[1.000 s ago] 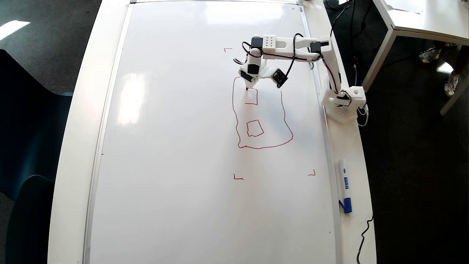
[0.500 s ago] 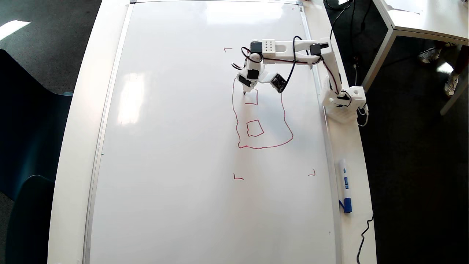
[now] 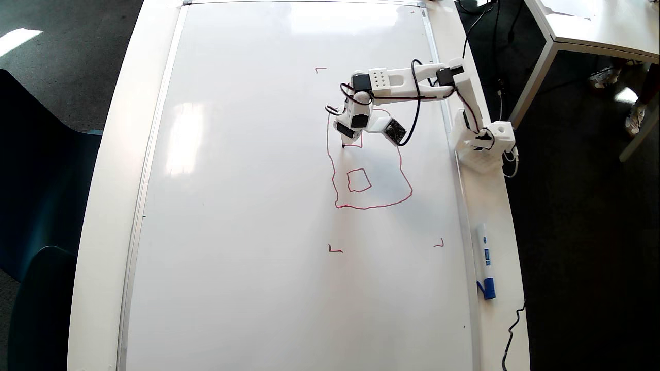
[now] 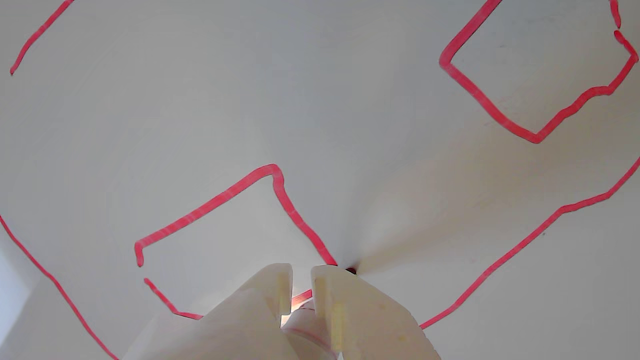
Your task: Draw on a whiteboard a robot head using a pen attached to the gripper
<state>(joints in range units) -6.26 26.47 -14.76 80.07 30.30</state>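
Your white 3D-printed plastic claw (image 4: 300, 277) is clamped tight on the slim red-tipped pen (image 4: 350, 270), tip touching the glossy white whiteboard (image 3: 247, 206), at a small square's corner inside the wobbly red robot head outline (image 3: 399, 159).

Arm covers upper part of robot head (image 3: 400, 159) outline in overhead view. Wrist view: end effector (image 4: 300, 280) hides nearly all of pen (image 4: 302, 298), tip contact unclear; square outlines cut by frame edges. Whiteboard (image 3: 247, 206) bottom cut off overhead.
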